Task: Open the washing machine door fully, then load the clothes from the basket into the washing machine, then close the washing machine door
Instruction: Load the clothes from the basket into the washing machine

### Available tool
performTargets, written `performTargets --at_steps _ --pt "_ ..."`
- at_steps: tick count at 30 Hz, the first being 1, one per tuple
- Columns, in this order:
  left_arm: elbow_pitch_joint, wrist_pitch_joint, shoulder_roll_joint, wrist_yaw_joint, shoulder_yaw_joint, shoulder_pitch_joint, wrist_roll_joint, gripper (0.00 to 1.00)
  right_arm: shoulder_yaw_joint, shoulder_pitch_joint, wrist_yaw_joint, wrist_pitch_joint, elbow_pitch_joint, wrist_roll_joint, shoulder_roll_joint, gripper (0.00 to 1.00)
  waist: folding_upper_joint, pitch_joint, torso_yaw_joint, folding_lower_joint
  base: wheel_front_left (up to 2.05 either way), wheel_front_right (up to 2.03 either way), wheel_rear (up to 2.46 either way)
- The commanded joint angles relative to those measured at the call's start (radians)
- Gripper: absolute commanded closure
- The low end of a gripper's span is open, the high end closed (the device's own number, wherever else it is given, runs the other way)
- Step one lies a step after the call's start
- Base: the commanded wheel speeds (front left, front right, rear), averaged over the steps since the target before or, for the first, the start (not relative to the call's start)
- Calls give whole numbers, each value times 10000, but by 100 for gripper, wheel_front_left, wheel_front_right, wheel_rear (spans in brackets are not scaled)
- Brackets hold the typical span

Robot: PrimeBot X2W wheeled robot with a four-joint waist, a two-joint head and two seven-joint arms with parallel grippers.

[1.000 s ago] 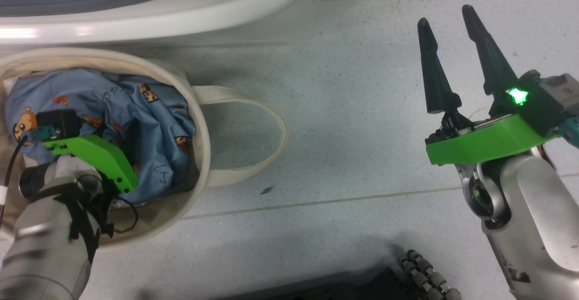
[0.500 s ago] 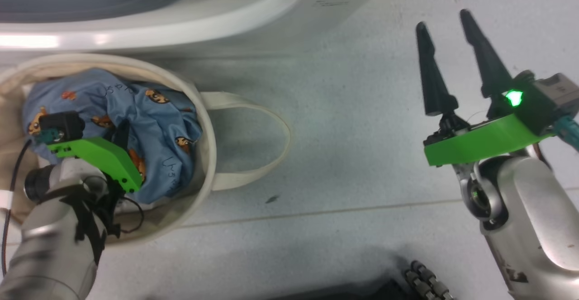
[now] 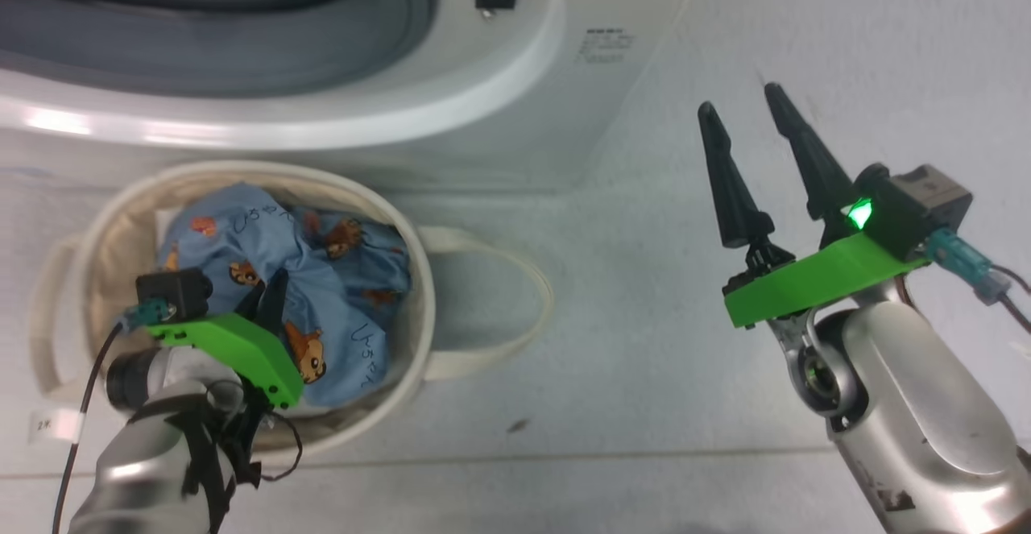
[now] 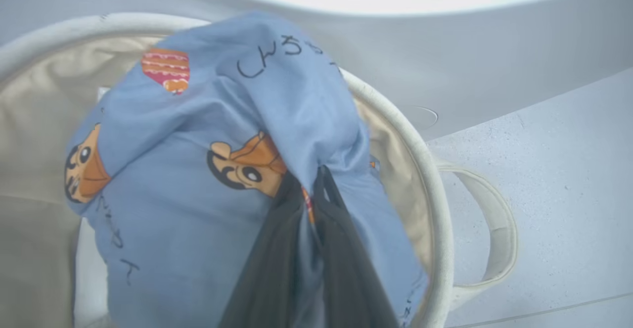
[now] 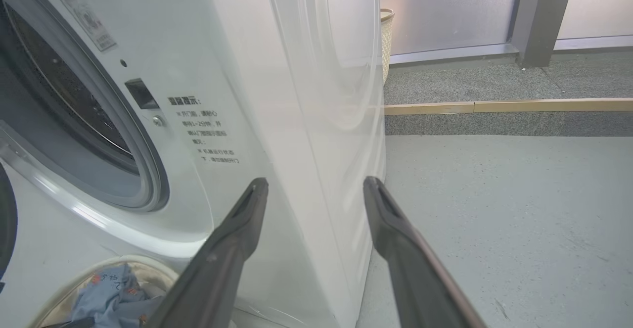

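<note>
Just before the smooth white washing machine (image 3: pixel 499 115) sits the round cream canvas basket (image 3: pixel 423 308), holding the crumpled thin blue clothes (image 3: pixel 346 292). Left gripper (image 4: pixel 307 179): tapered fingers (image 4: pixel 341 249) pinch a fold; right gripper (image 3: pixel 741 99) spread, empty, well apart.

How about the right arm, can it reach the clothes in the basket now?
Probably yes: bare floor lies between the right end effector and the basket, and the clothes lie uncovered on top.

Below me spreads a pale grey speckled floor (image 3: pixel 668 373); the basket (image 3: pixel 424 308) stands on it just before the washing machine (image 3: pixel 515 131), one loop handle (image 3: pixel 541 292) sticking out above the tile; a small dark fleck (image 3: pixel 516 425) lies near a grout line (image 3: pixel 612 457).
</note>
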Motion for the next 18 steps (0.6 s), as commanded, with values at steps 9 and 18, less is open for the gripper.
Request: performTargets --at_steps 9,18 --pt "-2277 -169 755 34 1425 1006 911 100 380 636 54 -584 726 763 79 0 -1 -1679 701 2 0 0 0" --pt "-4187 -170 463 63 2798 2317 1974 100 351 1303 54 -700 1235 1348 260 0 -1 -2979 852 2 0 0 0"
